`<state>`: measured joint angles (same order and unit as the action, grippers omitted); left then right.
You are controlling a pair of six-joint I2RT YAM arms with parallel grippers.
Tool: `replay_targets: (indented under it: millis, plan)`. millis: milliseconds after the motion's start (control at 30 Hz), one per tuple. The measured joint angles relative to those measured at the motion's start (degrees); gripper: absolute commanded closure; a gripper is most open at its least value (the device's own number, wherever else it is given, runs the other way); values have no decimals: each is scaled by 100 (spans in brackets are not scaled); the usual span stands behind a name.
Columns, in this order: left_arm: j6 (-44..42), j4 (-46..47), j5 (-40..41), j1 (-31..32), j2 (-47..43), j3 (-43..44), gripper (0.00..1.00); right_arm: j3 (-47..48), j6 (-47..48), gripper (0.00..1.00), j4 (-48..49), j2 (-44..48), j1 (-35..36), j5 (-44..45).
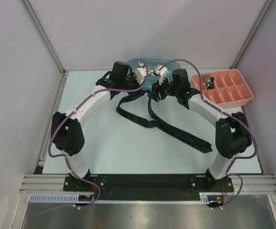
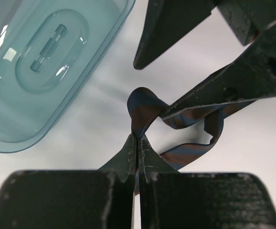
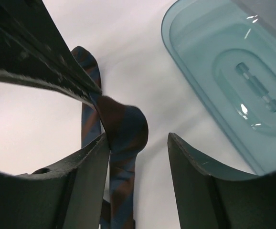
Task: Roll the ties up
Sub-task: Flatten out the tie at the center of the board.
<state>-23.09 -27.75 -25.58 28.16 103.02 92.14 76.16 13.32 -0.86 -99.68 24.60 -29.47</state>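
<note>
A dark tie (image 1: 176,131) with brown and blue stripes lies across the middle of the table, its far end lifted between the two grippers. My left gripper (image 2: 138,138) is shut on a fold of the tie (image 2: 145,107), which loops up from its fingertips. My right gripper (image 3: 138,136) is open, its jaws apart around that same loop of tie (image 3: 126,126). The fabric touches its left finger (image 3: 92,157) and stands clear of the other. In the top view both grippers, left (image 1: 143,74) and right (image 1: 158,74), meet at the far middle.
A teal see-through container (image 1: 169,64) sits just behind the grippers, close to both sets of fingers (image 2: 42,71). A pink compartment tray (image 1: 233,98) stands at the far right, with small items (image 1: 208,82) in one cell. White walls enclose the table.
</note>
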Motion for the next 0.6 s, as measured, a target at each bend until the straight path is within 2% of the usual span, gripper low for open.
replay_targets:
  millis: [167, 267, 300, 400, 533, 567, 600]
  plan:
    - [219, 35, -114, 0, -153, 0, 100, -354, -160, 41, 254, 76, -129, -278]
    - [339, 72, -203, 0, -243, 0, 100, -424, -229, 30, 350, 118, -170, -372]
    - [363, 74, -214, 0, -256, 0, 100, -426, -264, 22, 385, 127, -173, -391]
    - [450, 109, -271, 0, -264, 0, 100, -426, -361, 17, 520, 168, -173, -426]
    - [520, 107, -337, 0, -264, 0, 100, -426, -474, 19, 678, 221, -151, -422]
    - [529, 105, -354, 0, -264, 0, 100, -426, -490, 22, 710, 234, -142, -422]
    - [557, 103, -374, 0, -264, 0, 100, -426, -496, 29, 730, 240, -142, -422]
